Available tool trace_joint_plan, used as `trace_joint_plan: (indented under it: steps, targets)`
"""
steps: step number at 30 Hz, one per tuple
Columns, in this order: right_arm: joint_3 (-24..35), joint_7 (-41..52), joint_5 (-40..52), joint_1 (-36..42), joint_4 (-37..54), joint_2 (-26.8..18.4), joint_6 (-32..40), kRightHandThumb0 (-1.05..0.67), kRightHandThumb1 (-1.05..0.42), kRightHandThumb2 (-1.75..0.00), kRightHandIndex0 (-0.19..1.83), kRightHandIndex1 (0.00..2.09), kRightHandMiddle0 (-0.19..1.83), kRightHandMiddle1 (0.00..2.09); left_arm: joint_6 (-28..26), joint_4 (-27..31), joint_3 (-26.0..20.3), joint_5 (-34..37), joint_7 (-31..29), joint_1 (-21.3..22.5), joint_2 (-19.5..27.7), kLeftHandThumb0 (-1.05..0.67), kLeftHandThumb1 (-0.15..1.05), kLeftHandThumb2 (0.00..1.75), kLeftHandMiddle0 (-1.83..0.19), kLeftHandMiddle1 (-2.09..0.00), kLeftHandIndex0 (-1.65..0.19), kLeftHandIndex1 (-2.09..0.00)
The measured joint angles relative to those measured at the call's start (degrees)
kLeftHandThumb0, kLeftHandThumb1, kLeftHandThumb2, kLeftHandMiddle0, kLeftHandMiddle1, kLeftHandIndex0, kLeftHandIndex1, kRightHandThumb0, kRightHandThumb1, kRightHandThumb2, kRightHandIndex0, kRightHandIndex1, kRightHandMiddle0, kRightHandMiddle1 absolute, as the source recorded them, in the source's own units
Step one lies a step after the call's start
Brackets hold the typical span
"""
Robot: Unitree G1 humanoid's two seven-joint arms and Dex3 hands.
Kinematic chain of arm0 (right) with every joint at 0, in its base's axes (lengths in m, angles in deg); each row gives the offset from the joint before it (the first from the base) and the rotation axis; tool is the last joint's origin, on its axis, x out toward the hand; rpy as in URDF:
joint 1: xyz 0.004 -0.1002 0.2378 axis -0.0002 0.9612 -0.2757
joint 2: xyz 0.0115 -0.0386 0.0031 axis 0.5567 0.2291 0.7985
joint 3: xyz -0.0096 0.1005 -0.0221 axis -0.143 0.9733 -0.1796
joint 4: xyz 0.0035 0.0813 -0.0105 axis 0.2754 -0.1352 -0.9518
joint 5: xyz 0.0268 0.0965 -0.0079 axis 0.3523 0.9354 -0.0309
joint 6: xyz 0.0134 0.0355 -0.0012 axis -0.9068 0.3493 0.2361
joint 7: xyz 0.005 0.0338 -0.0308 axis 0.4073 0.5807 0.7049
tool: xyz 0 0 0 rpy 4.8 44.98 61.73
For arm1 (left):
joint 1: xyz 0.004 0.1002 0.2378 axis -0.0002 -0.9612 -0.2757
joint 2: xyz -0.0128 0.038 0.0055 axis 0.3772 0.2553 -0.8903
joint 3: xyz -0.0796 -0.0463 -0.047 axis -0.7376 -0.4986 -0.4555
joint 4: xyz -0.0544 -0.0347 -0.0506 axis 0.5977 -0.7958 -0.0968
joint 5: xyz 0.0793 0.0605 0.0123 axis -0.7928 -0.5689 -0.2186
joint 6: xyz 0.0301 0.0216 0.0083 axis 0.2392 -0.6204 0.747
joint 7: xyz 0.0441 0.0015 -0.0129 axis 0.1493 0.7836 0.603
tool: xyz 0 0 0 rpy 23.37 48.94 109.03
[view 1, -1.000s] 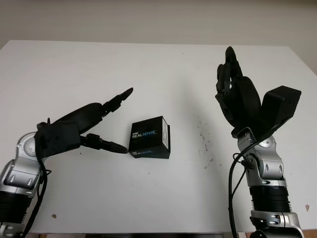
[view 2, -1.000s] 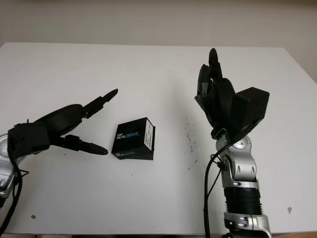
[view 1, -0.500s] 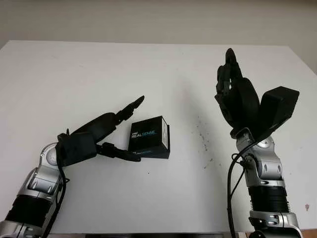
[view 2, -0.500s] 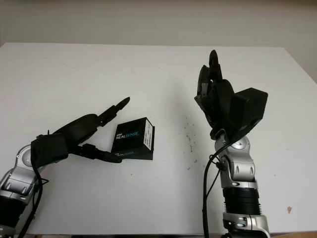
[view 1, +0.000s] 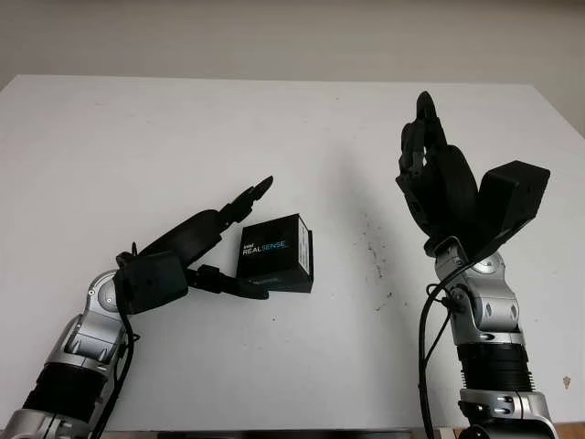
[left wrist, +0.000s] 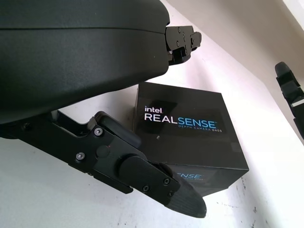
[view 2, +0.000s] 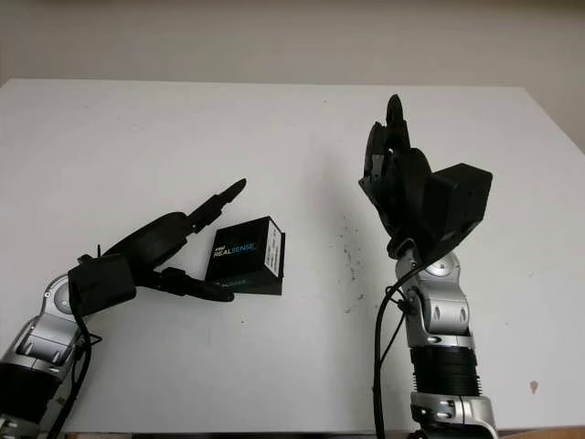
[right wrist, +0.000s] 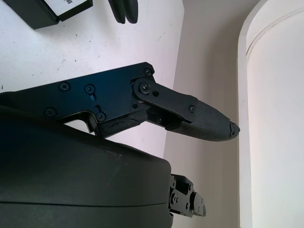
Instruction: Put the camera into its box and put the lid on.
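The black cardboard RealSense box [view 1: 276, 253] sits closed mid-table [view 1: 137, 137], directly beyond the open left hand [view 1: 228, 245], whose fingers bracket its left side. The right hand [view 1: 430, 169] is raised, open, farther away.

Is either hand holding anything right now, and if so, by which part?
Nothing is held yet. The left hand is open around the black camera box on the table, its fingers at the box's side. The right hand is open, raised above the table.
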Motion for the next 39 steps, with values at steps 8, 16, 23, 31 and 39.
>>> trace_joint_plan:
  steps: [8, 16, 23, 31, 39]
  targets:
    - [0.0, -0.1, -0.1, 0.0, 0.0, 0.0, -0.1, -0.69, -1.05, -0.74, -0.19, 0.00, -0.19, 0.00, 0.8, -1.7, 0.0, 0.3, 0.1, 0.0, -0.1, -0.49, 0.76, 0.05, -0.12, -0.17, -0.07, -0.16]
    - [0.0, -0.2, -0.1, 0.0, 0.0, 0.1, -0.1, -0.68, -1.05, -0.73, -0.19, 0.00, -0.19, 0.00, 1.5, -2.1, -0.1, 0.6, 0.2, 0.0, -0.1, -0.46, 0.76, 0.05, -0.04, -0.51, 0.09, -0.65]
    - [0.0, -0.5, 0.0, 0.0, 0.0, 0.2, -0.1, -0.69, -1.05, -0.74, -0.19, 0.00, -0.19, 0.00, 1.7, -2.9, -0.1, 0.6, 0.2, 0.0, -0.2, -0.47, 0.75, 0.05, -0.03, -0.54, 0.12, -0.68]
    - [0.0, -0.6, 0.0, 0.0, 0.0, 0.2, -0.1, -0.68, -1.05, -0.74, -0.19, 0.00, -0.19, 0.00, 2.0, -3.3, -0.2, 1.4, 0.7, 0.0, -2.1, -0.45, 0.74, 0.05, 0.16, -1.07, 0.19, -0.89]
    - [0.0, -0.8, -0.1, 0.0, 0.0, 0.3, -0.1, -0.69, -1.05, -0.73, -0.19, 0.00, -0.19, 0.00, -2.0, -0.5, -0.5, 2.0, 2.4, -2.0, -3.8, -0.22, 0.79, 0.06, 0.03, -1.36, 0.13, -1.06]
